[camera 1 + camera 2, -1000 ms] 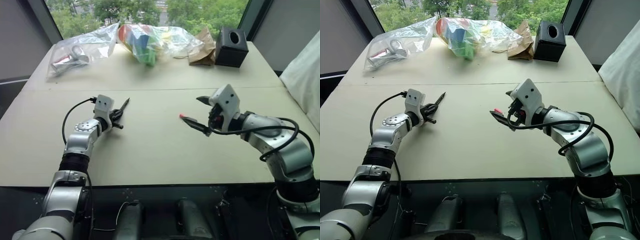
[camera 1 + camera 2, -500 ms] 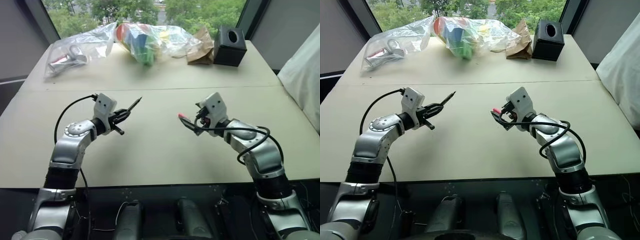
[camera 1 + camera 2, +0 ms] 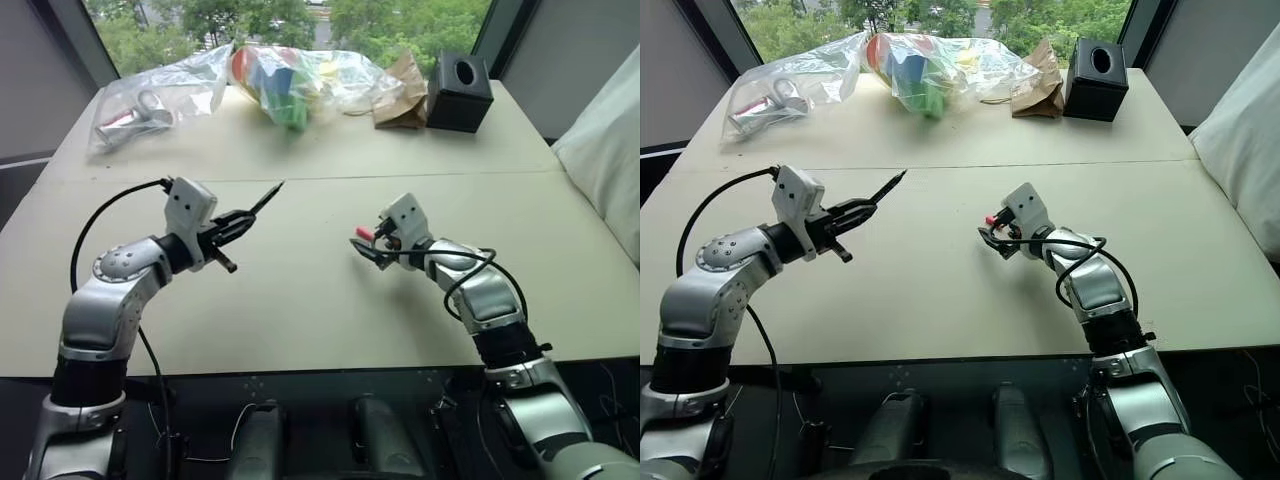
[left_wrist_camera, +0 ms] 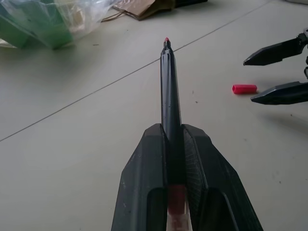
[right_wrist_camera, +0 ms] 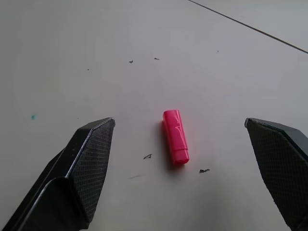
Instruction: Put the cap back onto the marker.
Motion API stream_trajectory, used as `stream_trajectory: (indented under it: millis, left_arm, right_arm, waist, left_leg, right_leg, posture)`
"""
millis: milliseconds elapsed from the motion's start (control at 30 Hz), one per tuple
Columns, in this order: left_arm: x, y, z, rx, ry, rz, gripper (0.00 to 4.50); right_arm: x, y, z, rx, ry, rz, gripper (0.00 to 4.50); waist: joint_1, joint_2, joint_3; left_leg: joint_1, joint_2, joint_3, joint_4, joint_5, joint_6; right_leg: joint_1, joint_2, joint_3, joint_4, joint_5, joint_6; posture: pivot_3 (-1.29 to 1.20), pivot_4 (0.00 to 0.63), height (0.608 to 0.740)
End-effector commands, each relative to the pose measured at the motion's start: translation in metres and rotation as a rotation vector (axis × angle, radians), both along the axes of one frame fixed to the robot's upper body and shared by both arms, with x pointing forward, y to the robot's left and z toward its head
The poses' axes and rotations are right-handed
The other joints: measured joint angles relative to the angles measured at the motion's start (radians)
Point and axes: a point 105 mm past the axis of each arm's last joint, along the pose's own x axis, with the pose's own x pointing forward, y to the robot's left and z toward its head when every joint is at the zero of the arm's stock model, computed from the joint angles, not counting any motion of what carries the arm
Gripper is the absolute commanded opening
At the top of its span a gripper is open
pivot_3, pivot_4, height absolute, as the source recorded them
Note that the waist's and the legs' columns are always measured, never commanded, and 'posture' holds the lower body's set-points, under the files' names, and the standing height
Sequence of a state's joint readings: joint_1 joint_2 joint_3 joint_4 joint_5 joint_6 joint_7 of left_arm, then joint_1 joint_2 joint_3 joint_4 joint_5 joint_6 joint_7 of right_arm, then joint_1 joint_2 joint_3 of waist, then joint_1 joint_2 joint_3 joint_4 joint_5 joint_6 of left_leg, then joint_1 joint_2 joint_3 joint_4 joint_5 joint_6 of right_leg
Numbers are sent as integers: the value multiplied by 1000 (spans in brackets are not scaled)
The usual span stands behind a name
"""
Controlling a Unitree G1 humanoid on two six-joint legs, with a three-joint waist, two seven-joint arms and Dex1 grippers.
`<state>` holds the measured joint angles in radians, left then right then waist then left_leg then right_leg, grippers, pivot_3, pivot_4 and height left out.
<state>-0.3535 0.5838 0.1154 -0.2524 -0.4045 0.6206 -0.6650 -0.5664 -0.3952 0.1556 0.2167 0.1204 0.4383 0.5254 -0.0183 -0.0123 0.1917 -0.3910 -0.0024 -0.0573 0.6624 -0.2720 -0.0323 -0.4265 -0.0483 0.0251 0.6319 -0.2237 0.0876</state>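
Note:
The marker (image 4: 169, 96), a thin black stick with a red tip, is clamped between the fingers of my left gripper (image 3: 238, 224), which is shut on it. It hangs above the table (image 3: 300, 320) at the left, tip pointing away and toward the right. The small red-pink cap (image 5: 175, 136) lies flat on the table to the right of centre. My right gripper (image 5: 178, 121) is low over the table and open wide, one finger on each side of the cap, neither touching it. The cap (image 4: 244, 88) also appears in the left wrist view, beside the right gripper's fingers (image 4: 284, 92).
Along the far edge lie a clear bag with metal parts (image 3: 150, 105), a bag of coloured blocks (image 3: 295, 80), a brown paper bag (image 3: 403, 90) and a black box (image 3: 463, 92). A white cushion (image 3: 610, 150) sits off the right edge.
My left arm has lifted the marker and drawn it back toward me. My right gripper has sunk and reached forward, still open, so its fingers now flank the cap.

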Motion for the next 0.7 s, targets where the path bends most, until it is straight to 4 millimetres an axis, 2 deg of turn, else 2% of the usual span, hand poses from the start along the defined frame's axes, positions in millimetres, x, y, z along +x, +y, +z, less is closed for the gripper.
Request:
stream_trajectory:
  millis: [33,367,467,533,567,700]
  left_arm:
    - [-5,2,16,-3,-67,7,1]
    - [-5,2,17,4,-74,13,1]
    - [-5,2,18,4,-76,15,1]
    - [-4,2,18,5,-77,16,1]
    - [-4,2,18,4,-77,16,1]
    - [-3,1,17,5,-75,7,1]
  right_arm:
    - [9,1,5,13,-20,10,4500]
    - [18,-1,-10,50,51,9,4500]
    - [17,-1,-13,47,63,15,3676]
    - [15,-1,-16,48,73,18,2575]
    - [13,-1,-17,48,77,20,2229]
    - [7,-4,-21,48,94,16,149]
  waist:
    - [0,0,0]
    - [-2,0,0]
    - [-2,0,0]
    - [-2,0,0]
    - [-1,0,0]
    - [3,0,0]
  left_leg:
    - [0,0,0,0,0,0]
    - [0,0,0,0,0,0]
    - [0,0,0,0,0,0]
    - [0,0,0,0,0,0]
    - [0,0,0,0,0,0]
    - [0,0,0,0,0,0]
  right_leg:
    - [0,0,0,0,0,0]
    - [0,0,0,0,0,0]
    - [0,0,0,0,0,0]
    - [0,0,0,0,0,0]
    - [0,0,0,0,0,0]
    - [1,0,0,0,0,0]
  posture:
    - [0,150,740]
    - [0,150,740]
    - [0,150,740]
    - [0,150,740]
    - [0,150,740]
    - [0,150,740]
